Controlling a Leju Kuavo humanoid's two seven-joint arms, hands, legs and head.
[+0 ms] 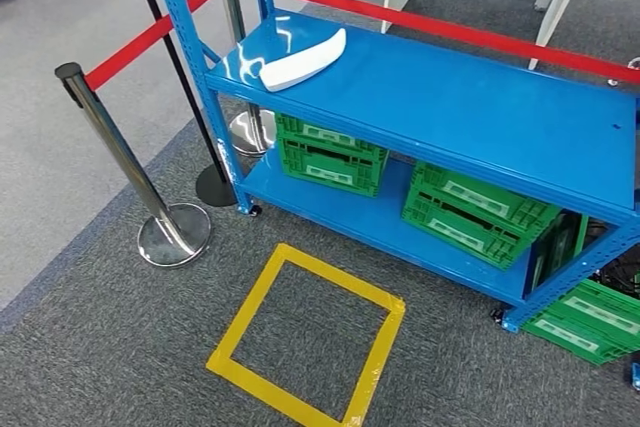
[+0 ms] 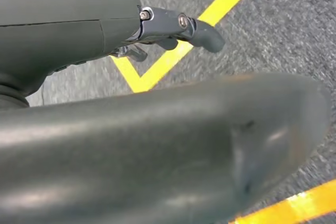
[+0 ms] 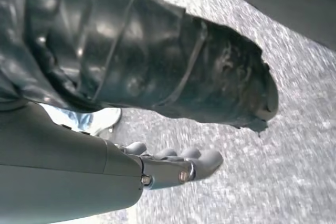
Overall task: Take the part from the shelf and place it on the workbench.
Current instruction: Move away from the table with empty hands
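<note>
A white curved part (image 1: 304, 60) lies on the top board of the blue shelf (image 1: 483, 107), near its left end. In the left wrist view my left hand (image 2: 174, 30) hangs above the grey carpet and the yellow tape; its fingers are stretched out and hold nothing. The right wrist view shows my right hand (image 3: 178, 165) hanging over the carpet, fingers side by side and nearly straight, with nothing in them. Both hands are far from the part.
A yellow tape square (image 1: 308, 337) marks the carpet before the shelf. Green crates (image 1: 329, 154) (image 1: 472, 212) sit on the lower board, another (image 1: 589, 322) on the floor at right. Chrome stanchions (image 1: 151, 197) with red rope (image 1: 453, 29) stand left and behind.
</note>
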